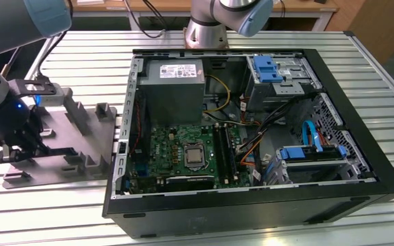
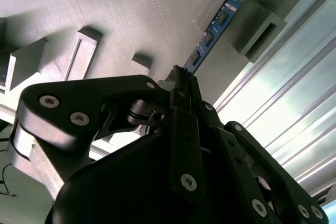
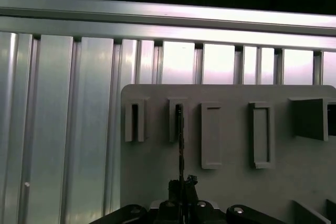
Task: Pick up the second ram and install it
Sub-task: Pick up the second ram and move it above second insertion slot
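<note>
Well, I read this as the pick-up step, with the install not yet begun. My gripper (image 1: 14, 152) is down at the grey plate (image 1: 80, 128), at the side of the plate farthest from the computer case (image 1: 252, 215). The case sits just beside the plate on the exterior view's right.

In the second wrist view the fingers (image 2: 184, 124) are pressed together on the middle of the memory stick (image 2: 212, 30). I take that as clamped on the stick rather than merely around it. The stick stands on edge over the plate and runs away from the gripper toward a slotted block (image 3: 172, 124) on the plate. In the first wrist view it shows as a thin dark line whose far end sits in that block's slot. So it is gripped but, as far as I can judge, not lifted clear of the plate.

Freeing it looks to me like a job for a straight pull along the slot with no twist. The block walls box in the far end, and a sideways drag could jam or bend it. The motherboard (image 1: 176, 148) lies inside the case, well apart from the plate. Any carry across would call for the stick held square in the grip.
</note>
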